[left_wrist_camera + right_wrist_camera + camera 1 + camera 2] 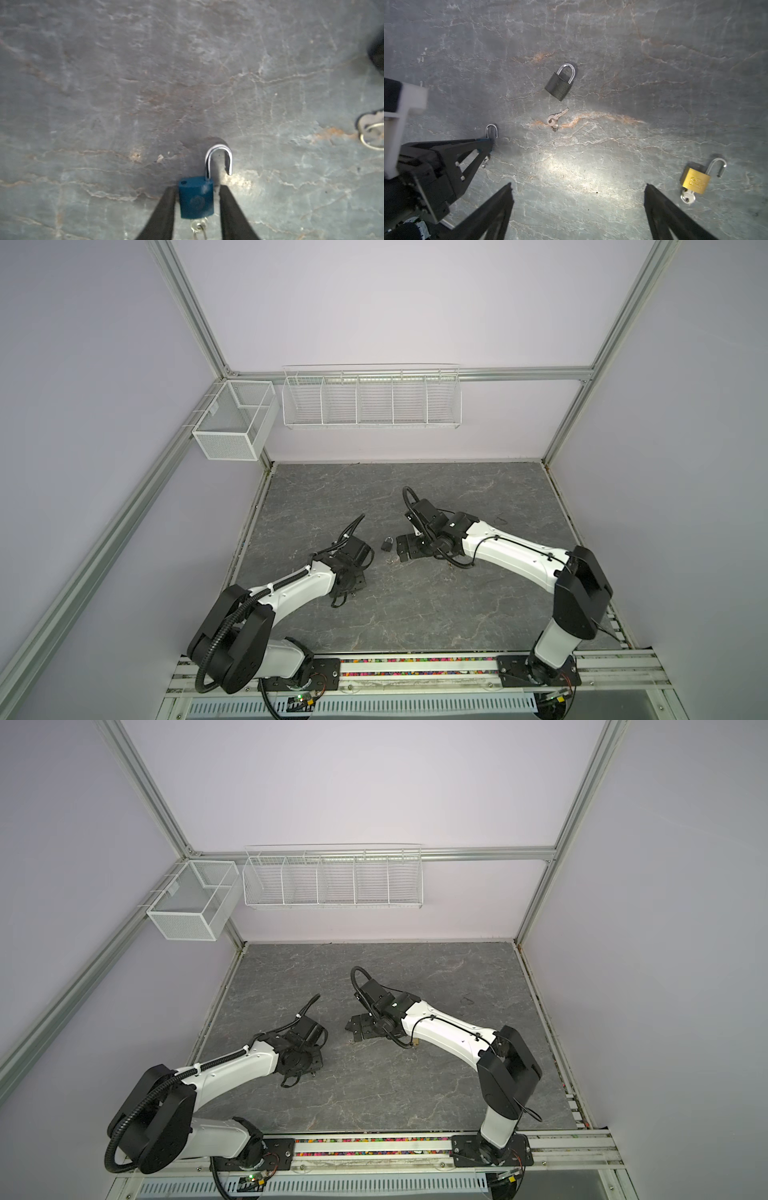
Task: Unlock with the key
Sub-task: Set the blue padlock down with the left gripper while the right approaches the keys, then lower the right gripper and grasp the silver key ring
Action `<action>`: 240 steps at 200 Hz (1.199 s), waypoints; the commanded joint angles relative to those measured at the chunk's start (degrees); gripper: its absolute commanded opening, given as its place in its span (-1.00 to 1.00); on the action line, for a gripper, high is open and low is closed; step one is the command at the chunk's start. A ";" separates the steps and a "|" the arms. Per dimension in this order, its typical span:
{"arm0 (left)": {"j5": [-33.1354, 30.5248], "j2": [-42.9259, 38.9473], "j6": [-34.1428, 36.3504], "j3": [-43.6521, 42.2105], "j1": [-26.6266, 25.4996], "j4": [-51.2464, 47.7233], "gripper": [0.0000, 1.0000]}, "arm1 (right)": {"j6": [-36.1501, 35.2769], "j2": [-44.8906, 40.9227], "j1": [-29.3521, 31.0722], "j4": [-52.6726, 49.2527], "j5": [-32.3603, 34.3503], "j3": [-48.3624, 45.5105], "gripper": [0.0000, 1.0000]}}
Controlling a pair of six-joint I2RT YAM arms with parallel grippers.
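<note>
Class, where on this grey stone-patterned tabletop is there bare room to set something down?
Bare: the far tabletop up to the back wall, and the near strip by the front rail. Crowded: the middle, around the black padlock and silver key.

Key (557, 118) near padlock (560, 84) on tabletop (654, 104)

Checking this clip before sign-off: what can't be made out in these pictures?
Blue padlock: hidden under the left claw in both top views.
Inserted key: blurred and cut off by the edge, left wrist view.
Black padlock: too small in a top view to read its shackle.
Loose key: cut by the edge, left wrist view.
</note>
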 commanded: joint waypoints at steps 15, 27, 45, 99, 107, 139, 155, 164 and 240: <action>-0.40 -6.60 -0.62 3.76 1.17 -5.65 0.18 | 0.28 5.76 2.02 1.72 -3.76 3.30 0.71; -0.66 -9.96 -0.39 4.03 1.49 -5.99 0.18 | -2.23 8.18 2.21 1.36 -5.30 4.76 0.54; 0.63 -14.12 0.24 3.77 3.75 -4.97 0.18 | -4.27 11.32 2.25 0.75 -5.99 6.29 0.29; 1.04 -22.00 0.12 3.36 9.74 -3.94 0.19 | -9.41 19.17 1.76 -0.40 -6.17 12.22 0.05; 1.54 -22.70 -0.16 2.88 10.03 -2.99 0.19 | -10.05 20.18 1.51 -0.84 -6.16 13.17 -0.01; 0.58 -25.32 -1.01 1.67 10.37 -1.60 0.19 | -12.21 22.44 1.16 -0.73 -6.91 14.73 -0.15; 0.42 -25.71 -1.30 1.40 10.73 -1.50 0.19 | -12.61 23.41 1.16 -0.78 -7.79 15.43 -0.22; 0.56 -25.81 -1.38 1.31 10.91 -1.24 0.19 | -12.91 23.89 1.20 -0.82 -8.02 15.76 -0.26; 0.34 -25.95 -2.53 0.48 11.27 -0.28 0.19 | -14.04 25.51 1.24 -0.12 -6.83 16.14 -0.57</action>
